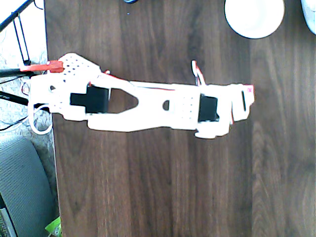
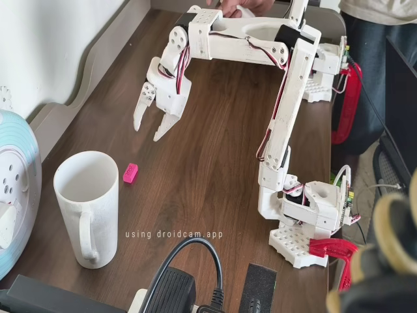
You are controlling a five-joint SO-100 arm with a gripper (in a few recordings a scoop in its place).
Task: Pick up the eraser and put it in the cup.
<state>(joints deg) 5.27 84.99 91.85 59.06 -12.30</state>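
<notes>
In the fixed view the eraser [image 2: 130, 173] is lying flat, long axis pointing toward one o'clock, just beside the cup [image 2: 86, 207]; the gripper [image 2: 148, 128] is hanging open and empty above the table [image 2: 215, 182].

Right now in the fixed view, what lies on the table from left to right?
Bluish-white round spool → tall white mug-shaped cup → small pink rectangular eraser → white open pincer → white arm base with red clamp.

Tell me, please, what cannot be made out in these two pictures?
- Small pink rectangular eraser: lettering too small in the fixed view; largely hidden under the white arm overhead.
- Tall white handled cup: top edge cuts it overhead.
- White two-finger gripper: overhead, its fingers are hidden beneath the arm.
</notes>
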